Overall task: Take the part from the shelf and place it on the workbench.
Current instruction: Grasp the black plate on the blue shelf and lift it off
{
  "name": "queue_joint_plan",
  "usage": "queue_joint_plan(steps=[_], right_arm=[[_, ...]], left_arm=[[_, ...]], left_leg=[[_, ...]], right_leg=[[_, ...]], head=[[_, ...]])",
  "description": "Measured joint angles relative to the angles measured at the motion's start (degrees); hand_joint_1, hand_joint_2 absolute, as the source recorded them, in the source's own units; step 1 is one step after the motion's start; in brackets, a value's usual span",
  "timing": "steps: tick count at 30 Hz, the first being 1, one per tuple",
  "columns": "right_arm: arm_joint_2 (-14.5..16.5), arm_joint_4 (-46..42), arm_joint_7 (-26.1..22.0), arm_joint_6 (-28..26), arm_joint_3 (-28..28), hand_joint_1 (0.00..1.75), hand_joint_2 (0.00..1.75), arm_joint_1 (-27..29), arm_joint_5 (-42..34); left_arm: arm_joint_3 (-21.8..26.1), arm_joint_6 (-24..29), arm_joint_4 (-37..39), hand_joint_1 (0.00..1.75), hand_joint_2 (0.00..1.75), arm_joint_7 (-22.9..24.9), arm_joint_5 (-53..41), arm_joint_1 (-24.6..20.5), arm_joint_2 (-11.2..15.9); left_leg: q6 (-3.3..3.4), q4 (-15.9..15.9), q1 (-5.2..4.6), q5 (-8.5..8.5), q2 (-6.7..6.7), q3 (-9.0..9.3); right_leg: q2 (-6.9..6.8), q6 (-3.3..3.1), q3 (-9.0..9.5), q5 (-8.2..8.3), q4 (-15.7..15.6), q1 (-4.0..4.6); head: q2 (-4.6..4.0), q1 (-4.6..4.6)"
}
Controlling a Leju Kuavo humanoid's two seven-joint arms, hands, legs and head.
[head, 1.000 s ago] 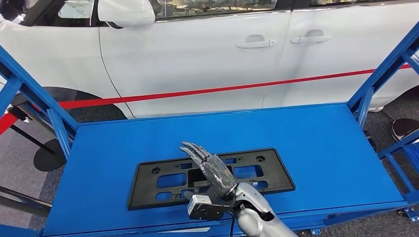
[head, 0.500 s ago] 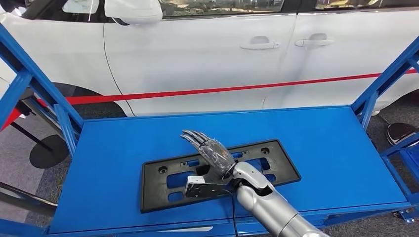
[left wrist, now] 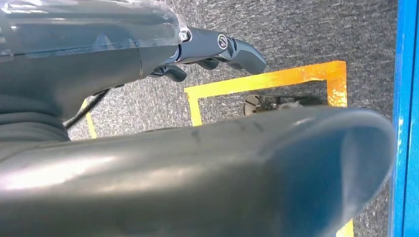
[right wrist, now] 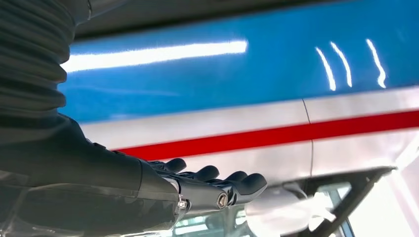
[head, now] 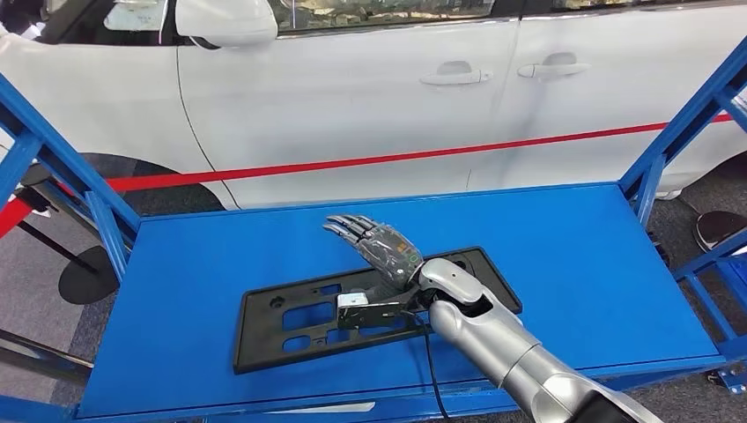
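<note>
Black part (head: 370, 308) (flat), under rt hand (head: 383, 251)

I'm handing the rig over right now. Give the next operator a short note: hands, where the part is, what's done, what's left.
Right hand: open, fingers straight, over the far edge of the black part, holding nothing.
Left hand: hangs beside the body over the grey floor, holds nothing.
Part: lies flat on the blue shelf, slightly skewed.
Done: the reach to the part.
Left: grip it, lift it, carry it to the workbench.
</note>
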Motion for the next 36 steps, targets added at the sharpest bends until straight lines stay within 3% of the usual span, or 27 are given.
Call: queue_joint_plan(steps=[2,4,5,6,8,9,14,16,18,20,21,23,25,28,30,34,35,36], right_arm=[[0.01,0.70,-0.32,-0.07,0.62,0.00,1.75,-0.74,-0.77],[0.02,1.36,-0.32,-0.17,1.22,0.00,1.75,-0.86,-1.13],[0.04,1.60,-0.32,-0.31,1.46,0.00,1.75,-0.88,-1.30],[0.12,1.76,-0.31,-0.56,1.67,0.00,1.75,-0.95,-1.55],[0.50,1.85,-0.27,-1.25,1.95,0.00,1.75,-1.32,-2.32],[0.86,1.78,-0.24,-1.61,2.05,0.00,1.75,-1.57,-2.89],[3.00,0.47,-0.20,-2.23,2.15,0.00,1.75,-2.67,-5.65],[3.58,-0.05,-0.19,-2.24,2.15,0.00,1.75,-3.14,-6.12],[3.97,-0.26,-0.19,-2.25,2.16,0.00,1.75,-3.29,-6.46],[4.18,-0.28,-0.19,-2.21,2.21,0.00,1.75,-3.17,-6.76],[4.29,-0.34,-0.11,-2.13,2.28,0.00,1.75,-3.20,-6.86],[4.66,-0.62,0.22,-1.63,2.45,0.00,1.75,-3.63,-6.79],[4.98,-0.87,0.65,-1.04,2.57,0.00,1.75,-4.26,-6.73],[5.00,-1.29,0.16,-0.88,2.39,0.00,1.75,-4.61,-8.06],[4.82,-2.39,-0.62,-0.93,2.04,0.00,1.75,-4.87,-9.34],[3.56,-4.92,-0.47,0.14,1.76,0.00,1.75,-5.94,-9.63],[2.97,-5.42,-0.15,0.64,1.77,0.00,1.75,-6.09,-9.28],[2.39,-5.92,0.19,1.07,1.79,0.00,1.75,-6.29,-8.88]], left_arm=[[0.04,-0.01,0.00,0.00,0.00,-0.08,-0.01,0.02,0.00],[0.07,-0.01,0.00,0.00,0.00,-0.12,-0.04,0.13,0.00],[0.07,0.00,0.00,0.00,0.00,-0.13,-0.07,0.17,0.00],[0.07,0.01,0.00,0.00,0.00,-0.13,-0.11,0.19,0.01],[0.07,0.03,0.01,0.00,0.00,-0.06,-0.25,0.13,0.01],[0.07,0.03,0.01,0.00,0.00,0.04,-0.35,0.07,0.01],[0.08,0.03,0.02,0.00,0.00,0.34,-0.86,0.00,-0.07],[0.08,0.03,0.02,0.00,0.00,0.33,-0.90,-0.08,-0.11],[0.07,0.03,0.02,0.00,0.00,0.31,-0.91,-0.10,-0.11],[0.07,0.06,0.02,0.00,0.00,0.26,-0.89,-0.05,-0.11],[0.08,0.08,0.02,0.00,0.00,0.24,-0.86,-0.04,-0.11],[0.08,0.13,0.03,0.00,0.00,0.21,-0.81,-0.08,-0.13],[0.08,0.16,0.04,0.00,0.00,0.22,-0.74,-0.21,-0.19],[0.09,0.22,0.05,0.00,0.00,0.28,-0.29,-0.22,-0.23],[0.11,0.30,0.07,0.00,0.00,0.25,0.06,-0.19,-0.22],[0.17,0.39,0.07,0.00,0.00,-0.11,0.32,-0.14,-0.11],[0.19,0.38,0.07,0.00,0.00,-0.20,0.35,-0.10,-0.03],[0.20,0.38,0.07,0.00,0.00,-0.28,0.39,-0.07,0.05]], left_leg=[[-0.22,7.34,0.14,-3.68,0.04,-3.37],[-0.39,12.64,0.19,-5.13,0.05,-5.94],[-0.43,12.26,0.21,-4.23,0.05,-5.82],[-0.42,9.59,0.23,-2.39,0.07,-4.59],[-0.25,1.86,0.22,0.98,0.13,-1.02],[-0.02,-0.80,0.20,1.80,0.11,0.20],[1.44,-2.59,0.17,2.23,0.00,0.86],[1.96,-2.85,0.31,2.41,0.05,0.95],[2.19,-2.86,0.27,2.40,0.05,0.91],[2.20,-2.85,0.22,2.38,0.00,0.94],[2.17,-2.84,0.20,2.35,-0.04,1.01],[2.03,-2.85,0.15,2.24,-0.08,1.19],[1.65,-2.82,-0.01,2.16,-0.11,1.16],[0.74,-2.93,-0.02,2.13,-0.08,1.05],[0.15,-1.45,0.03,0.90,-0.01,0.49],[-0.51,11.87,0.24,-5.27,0.04,-5.55],[-0.62,13.36,0.29,-5.21,0.06,-6.35],[-0.70,12.61,0.37,-4.06,0.08,-6.10]], right_leg=[[-0.14,-0.28,-0.01,-0.01,-0.02,0.08],[-0.24,-0.38,-0.04,-0.09,0.10,0.20],[-0.25,-0.38,-0.04,-0.16,0.20,0.23],[-0.24,-0.32,-0.02,-0.28,0.36,0.23],[-0.15,0.00,-0.14,-0.66,0.99,0.34],[-0.08,0.22,-0.31,-0.81,1.29,0.43],[0.03,1.44,-0.96,-1.64,2.46,0.43],[-0.01,1.99,-2.92,-4.35,6.95,0.23],[-0.04,2.33,-6.70,-7.80,14.69,0.11],[-0.05,2.38,-8.93,-8.42,18.75,0.06],[-0.05,2.25,-8.38,-6.97,17.35,0.06],[-0.04,1.58,-4.66,-2.57,9.33,0.23],[-0.03,0.92,-1.51,-0.34,2.60,0.59],[0.03,0.40,-0.91,-0.28,1.01,0.74],[-0.01,-0.12,-0.68,0.04,0.45,0.43],[-0.13,-0.56,-0.49,0.12,0.23,0.33],[-0.16,-0.55,-0.47,0.10,0.27,0.32],[-0.16,-0.51,-0.46,0.07,0.34,0.28]], head=[[0.00,-0.04],[0.00,-0.03],[0.00,-0.04],[0.00,-0.04],[0.00,-0.04],[0.00,0.00],[0.00,0.06],[0.00,0.09],[0.00,0.11],[0.00,0.12],[0.00,0.12],[0.00,0.12],[-0.01,0.09],[-0.01,0.08],[0.00,0.03],[-0.01,-0.03],[-0.01,-0.03],[-0.01,-0.03]])
